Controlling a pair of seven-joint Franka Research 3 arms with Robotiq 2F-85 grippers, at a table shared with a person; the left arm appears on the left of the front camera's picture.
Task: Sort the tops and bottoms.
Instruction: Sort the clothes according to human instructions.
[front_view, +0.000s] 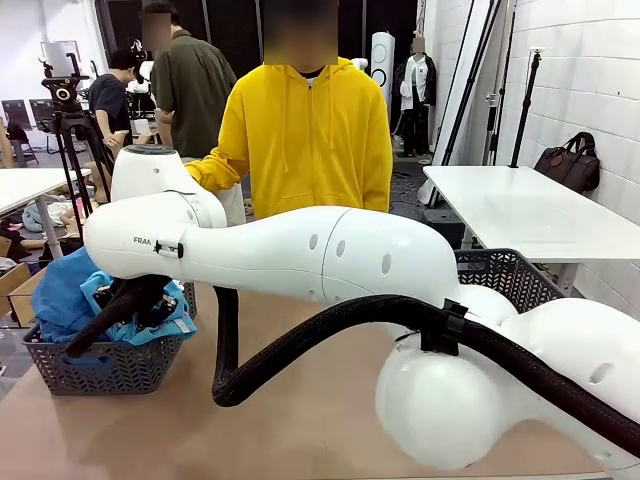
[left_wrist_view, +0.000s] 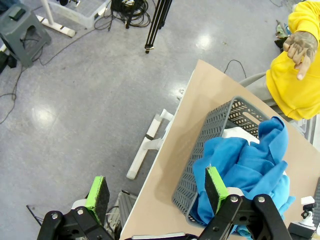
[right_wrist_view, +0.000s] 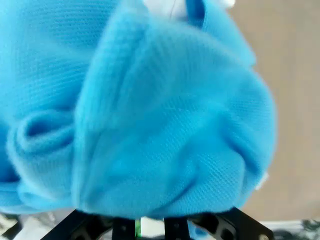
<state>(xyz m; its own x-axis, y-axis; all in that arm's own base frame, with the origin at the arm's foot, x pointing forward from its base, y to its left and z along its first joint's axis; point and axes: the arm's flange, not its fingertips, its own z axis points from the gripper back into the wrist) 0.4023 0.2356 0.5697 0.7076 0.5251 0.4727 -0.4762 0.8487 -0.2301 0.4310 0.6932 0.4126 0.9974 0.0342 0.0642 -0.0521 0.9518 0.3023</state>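
Observation:
A grey mesh basket (front_view: 105, 368) at the table's left holds a royal blue garment (front_view: 55, 295) and a turquoise garment (front_view: 168, 318). My right arm reaches across the table, and its gripper (front_view: 150, 298) is down among these clothes. Up close, my right gripper (right_wrist_view: 150, 226) is shut on a fold of the turquoise garment (right_wrist_view: 165, 125). My left gripper (left_wrist_view: 156, 195) hangs open beside the same basket (left_wrist_view: 210, 145), above the table edge. Blue cloth (left_wrist_view: 245, 165) spills over the basket rim, and a white garment (left_wrist_view: 237, 134) lies under it.
A person in a yellow hoodie (front_view: 310, 140) stands at the far side, one hand (left_wrist_view: 300, 47) raised. A second grey basket (front_view: 510, 275) stands at the right behind my arm. My right arm and its black hose (front_view: 330, 330) span the table's middle.

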